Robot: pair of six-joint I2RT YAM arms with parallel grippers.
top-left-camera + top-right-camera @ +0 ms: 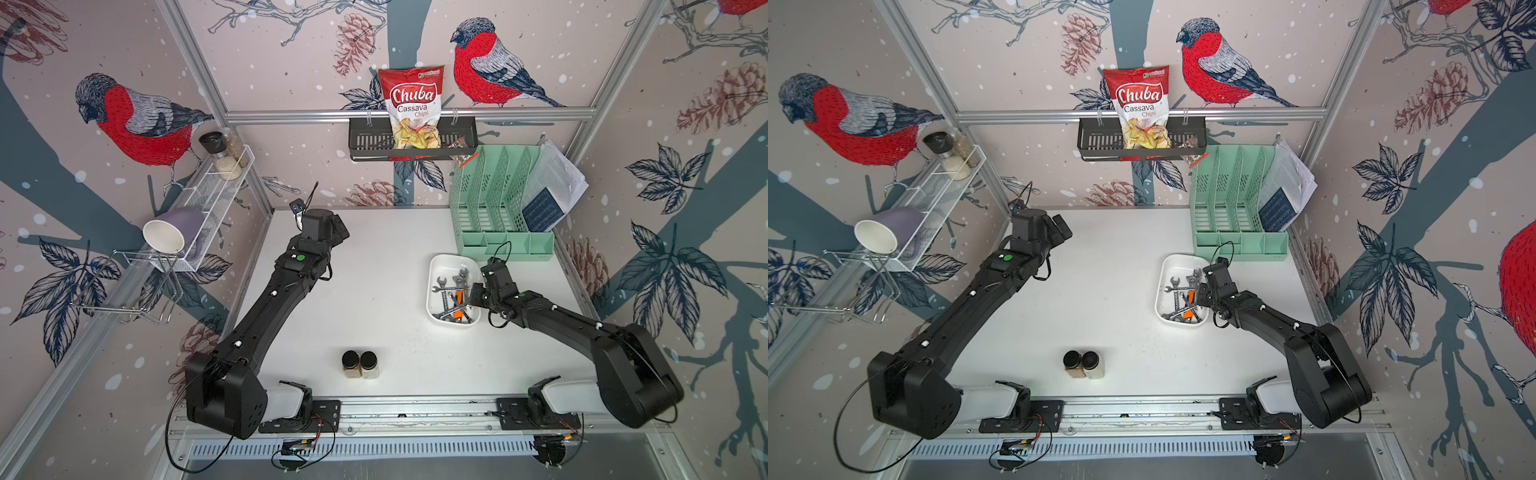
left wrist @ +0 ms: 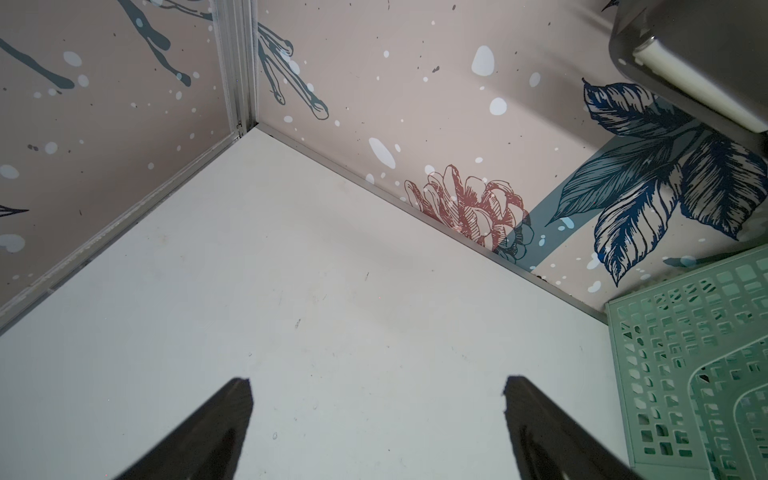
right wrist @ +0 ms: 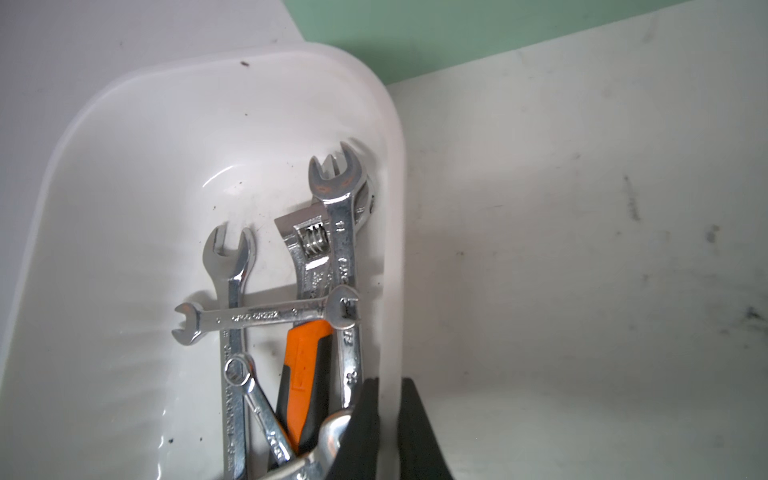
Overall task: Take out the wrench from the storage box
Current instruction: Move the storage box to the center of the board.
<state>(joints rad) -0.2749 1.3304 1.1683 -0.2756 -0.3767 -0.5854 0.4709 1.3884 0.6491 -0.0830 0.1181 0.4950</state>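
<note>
**Top views.** The storage box [image 1: 446, 266] lies on the table [image 1: 374, 291]. The wrenches [image 1: 451, 297] are heaped inside it, none yet out. The right gripper [image 1: 475, 296] is down at the box's right-hand wall, with its fingers hidden under the wrist here. The left gripper [image 1: 341, 232] hangs well to the left of the box. A green file organiser [image 1: 1237, 245] stands just behind the box. Two jars [image 1: 1084, 365] stand well in front of it and to its left. Neither crowds the grasp.

**Left wrist view.** The left gripper's fingers [image 2: 232, 415] stand spread wide over bare table and hold nothing. The organiser's side shows here, but the box does not.

**Right wrist view.** The right gripper [image 3: 390, 380] has its fingers drawn almost together. One finger is inside the box and one outside, with the box's wall pinched between them. A long wrench [image 3: 345, 232] lies along that wall and runs down behind the inner finger. We cannot tell whether it is caught too. A small wrench [image 3: 257, 318] lies crosswise over the long wrench and over an orange-handled adjustable wrench [image 3: 305, 353] beside it.

We judge the step in hand to be a grip on the box's wall to shift it, since a move from here would likely drag the box along. The next move calls for both fingers inside the wall and around one shaft. A straight lift should then follow, clear of the crossing small wrench.
</note>
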